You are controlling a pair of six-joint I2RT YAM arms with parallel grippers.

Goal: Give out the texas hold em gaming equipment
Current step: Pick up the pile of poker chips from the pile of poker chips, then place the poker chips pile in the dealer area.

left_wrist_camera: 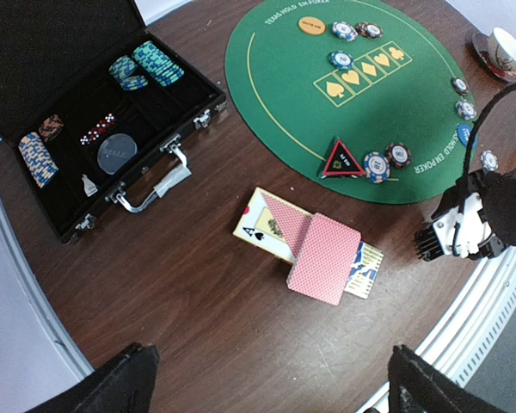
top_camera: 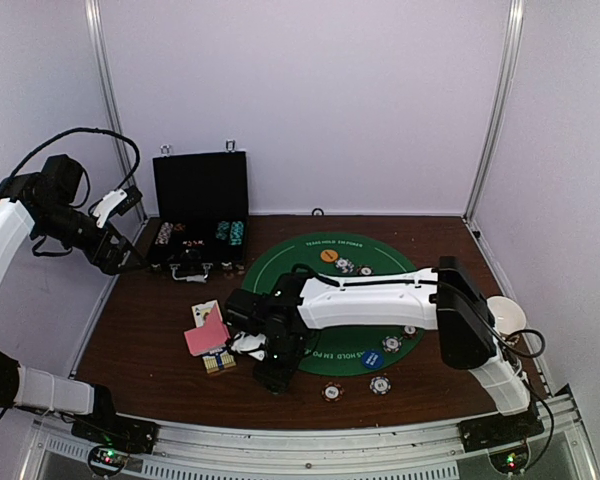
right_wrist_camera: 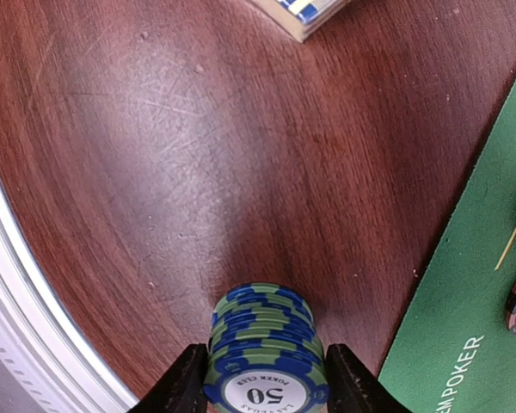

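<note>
My right gripper (right_wrist_camera: 267, 389) is low over the wood just left of the green mat (right_wrist_camera: 464, 310). It is shut on a short stack of blue-and-green poker chips (right_wrist_camera: 264, 344) marked 50, one finger against each side. In the top view it (top_camera: 270, 374) sits near the front of the table. Pink-backed playing cards (left_wrist_camera: 325, 256) lie fanned over face-up cards and a card box (left_wrist_camera: 368, 268) beside it. More chips (left_wrist_camera: 377, 165), an orange button (left_wrist_camera: 310, 25) and a blue button (top_camera: 359, 358) lie on the mat. My left gripper (left_wrist_camera: 275, 387) hangs high at the left, open and empty.
The black case (left_wrist_camera: 34, 52) lies open at the back left with chip rows (left_wrist_camera: 146, 64) inside. Two chips (top_camera: 331, 391) rest on the wood in front of the mat (top_camera: 280, 260). A cup on a saucer (top_camera: 505, 312) stands at the right edge.
</note>
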